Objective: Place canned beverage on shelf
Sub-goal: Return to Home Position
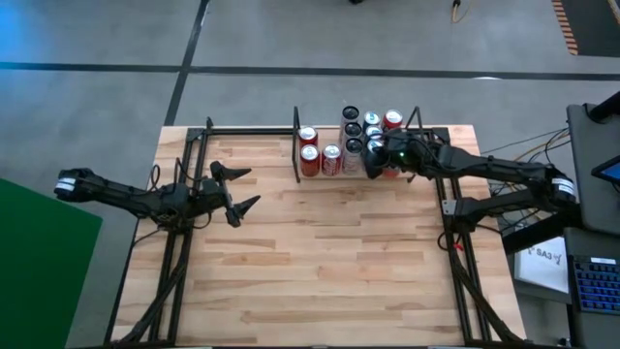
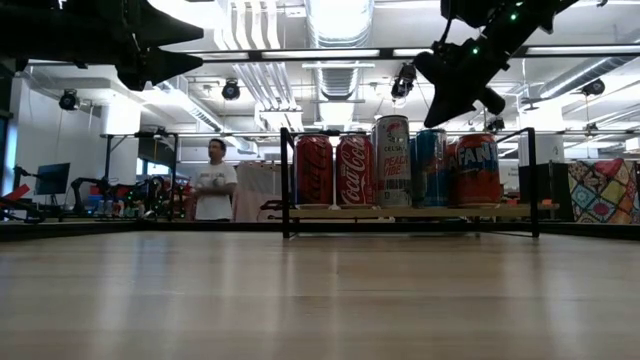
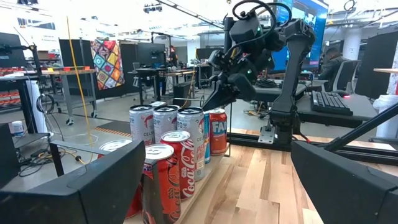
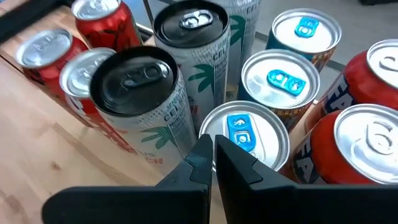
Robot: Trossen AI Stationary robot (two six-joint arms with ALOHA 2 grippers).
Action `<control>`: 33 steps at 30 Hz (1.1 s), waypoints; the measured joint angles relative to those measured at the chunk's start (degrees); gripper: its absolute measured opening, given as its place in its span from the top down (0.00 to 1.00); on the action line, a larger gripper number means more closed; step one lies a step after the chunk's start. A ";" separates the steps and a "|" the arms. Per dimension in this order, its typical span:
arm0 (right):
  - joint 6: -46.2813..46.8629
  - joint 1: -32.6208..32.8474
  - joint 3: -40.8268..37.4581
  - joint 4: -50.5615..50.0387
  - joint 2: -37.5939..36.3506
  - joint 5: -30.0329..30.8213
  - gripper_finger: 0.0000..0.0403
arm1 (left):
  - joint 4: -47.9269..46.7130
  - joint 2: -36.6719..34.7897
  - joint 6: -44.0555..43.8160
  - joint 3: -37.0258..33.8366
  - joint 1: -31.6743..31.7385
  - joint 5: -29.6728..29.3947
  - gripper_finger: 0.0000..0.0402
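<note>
R gripper (image 4: 213,140): fingers (image 4: 198,163) pressed tip to tip, nothing btwn them, hanging just above the cans (image 1: 354,136) w/o touching any. Nearest the tips is a blue-tab can (image 4: 245,134), w/ two white palm-print cans (image 4: 140,93) w/ black lids right beside it. In the high view this gripper sits at approx. 1 o'clock on the table (image 1: 320,262), over the 3 o'clock end of the shelf (image 1: 296,165). All cans stand upright on the shelf board, packed close: red cola cans (image 1: 309,155) at the 9 o'clock end, black-lid ones in the middle, blue-tab and red/orange ones toward 3 o'clock. The shelf runs along the table's 12 o'clock edge. L gripper (image 1: 252,187): fingers (image 3: 81,186) spread wide, empty, at approx. 9 o'clock on the table, well apart from the shelf; the low view shows it raised high off the tabletop. A person (image 2: 215,180) stands in the room beyond.
</note>
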 joint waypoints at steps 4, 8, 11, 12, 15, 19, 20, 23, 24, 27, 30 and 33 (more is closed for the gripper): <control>-0.02 -0.01 -0.06 0.26 1.32 0.13 0.98 | 0.00 0.01 0.02 0.00 0.00 0.00 0.03; -0.02 -0.02 -0.06 0.23 1.52 0.18 0.98 | -0.01 -0.01 0.02 0.00 0.00 0.00 0.03; -0.04 -0.01 -0.07 -0.22 0.91 -0.02 0.98 | -0.02 0.00 0.02 0.00 0.00 0.00 0.03; -0.04 -0.01 -0.08 -0.37 0.71 -0.02 0.98 | -0.02 -0.01 0.02 0.00 0.00 0.00 0.03; -0.17 -0.01 -0.08 -1.62 -0.31 -0.07 0.98 | -0.02 0.01 0.02 0.00 0.00 0.00 0.03; -2.54 -0.01 -0.10 -3.32 -1.16 -0.08 0.98 | -0.02 0.00 0.02 0.00 0.00 0.00 0.03; -2.82 -0.01 -0.10 -3.19 -1.35 -0.08 0.98 | -0.02 0.01 0.02 0.00 0.00 0.00 0.03; -2.97 -0.01 -0.10 -1.83 -1.50 -0.04 0.98 | 0.00 0.00 0.02 0.00 0.00 0.00 0.03; -3.01 -0.05 -0.10 -1.28 -1.38 -0.04 0.98 | -0.02 0.01 0.02 0.00 0.00 0.00 0.03; -2.83 -0.08 -0.10 0.13 -1.00 -0.04 0.98 | 0.00 -0.01 0.02 0.00 0.00 0.00 0.03; -2.71 -0.28 -0.10 0.43 -0.44 -0.09 0.98 | 0.00 -0.01 0.02 0.00 0.00 0.00 0.03; -2.54 -0.28 -0.10 0.46 0.13 -0.09 0.98 | 0.00 0.01 0.02 0.00 0.00 0.00 0.03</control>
